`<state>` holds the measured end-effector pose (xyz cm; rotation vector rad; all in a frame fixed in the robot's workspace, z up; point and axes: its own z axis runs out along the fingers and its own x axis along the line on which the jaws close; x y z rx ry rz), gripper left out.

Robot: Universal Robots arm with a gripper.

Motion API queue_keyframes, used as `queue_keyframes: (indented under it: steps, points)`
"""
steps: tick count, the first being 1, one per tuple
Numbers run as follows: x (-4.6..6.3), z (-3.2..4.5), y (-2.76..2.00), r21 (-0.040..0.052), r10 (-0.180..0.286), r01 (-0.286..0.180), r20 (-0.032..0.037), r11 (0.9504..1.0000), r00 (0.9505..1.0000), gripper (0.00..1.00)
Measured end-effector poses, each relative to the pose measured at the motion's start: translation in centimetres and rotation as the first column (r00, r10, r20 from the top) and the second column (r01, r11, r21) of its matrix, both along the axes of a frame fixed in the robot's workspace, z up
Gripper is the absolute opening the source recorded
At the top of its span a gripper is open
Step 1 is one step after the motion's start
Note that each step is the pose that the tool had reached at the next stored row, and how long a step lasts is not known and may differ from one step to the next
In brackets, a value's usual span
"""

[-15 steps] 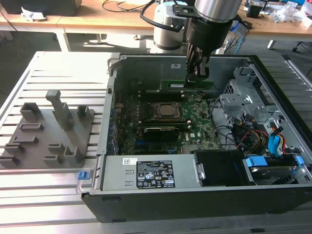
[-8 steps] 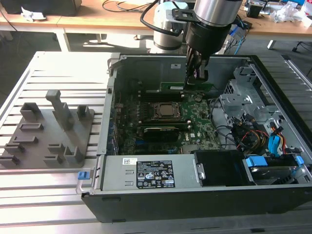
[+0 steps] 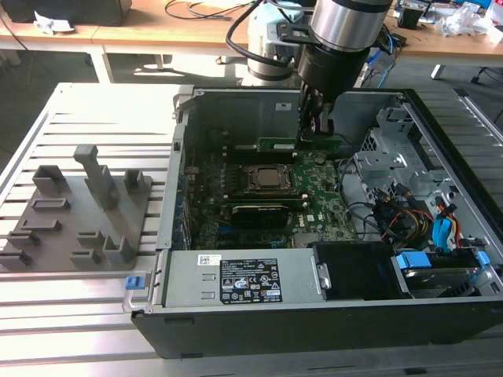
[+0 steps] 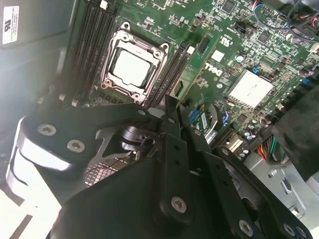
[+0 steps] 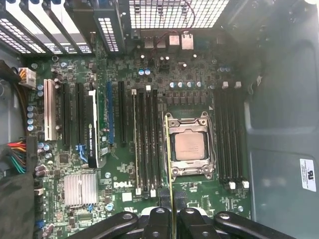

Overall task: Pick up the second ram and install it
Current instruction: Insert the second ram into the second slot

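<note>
power supply (image 3: pixel 236 283): nearest, a grey box with a white label along the case's front edge, lower middle of the exterior view.
holder blocks (image 3: pixel 78 208): grey plastic, on the slatted table (image 3: pixel 94 118) at the exterior view's left, outside the case and well apart from the arm.
case (image 3: pixel 169 236): open on top, filling the middle and right of the exterior view.
motherboard (image 3: pixel 318 196): green, lying flat inside the case.
CPU socket (image 3: pixel 267 179): silver frame at the middle of the motherboard; in the first wrist view (image 5: pixel 189 147) black memory slots (image 5: pixel 147 139) run along both its sides.
second ram (image 3: pixel 295 144): slim green stick held level just beyond the CPU socket, upper middle of the exterior view; edge-on in the first wrist view (image 5: pixel 169 164), a thin line beside the socket's frame. It does not touch a slot.
gripper (image 3: pixel 314 133): clamped on the second ram, one finger against each flat face (image 5: pixel 171 214).
arm (image 3: pixel 346 31): reaches down from the top middle.
desk (image 3: pixel 157 23): wooden, farthest back, along the top.
</note>
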<state>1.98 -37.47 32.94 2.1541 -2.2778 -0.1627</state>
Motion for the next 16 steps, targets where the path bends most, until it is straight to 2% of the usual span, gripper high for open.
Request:
queue_keyframes:
  steps: [6, 12, 16]
  points:
    - [0.0, -0.44, 0.0, 0.0, 0.0, 0.0, 0.0, 1.0, 1.0, 0.14]
    - [0.0, -1.74, 0.0, -0.0006, 0.0, 0.0, -0.0001, 1.0, 1.0, 0.14]
    - [0.0, -2.31, 0.0, -0.0009, 0.0, 0.0, -0.0002, 1.0, 1.0, 0.14]
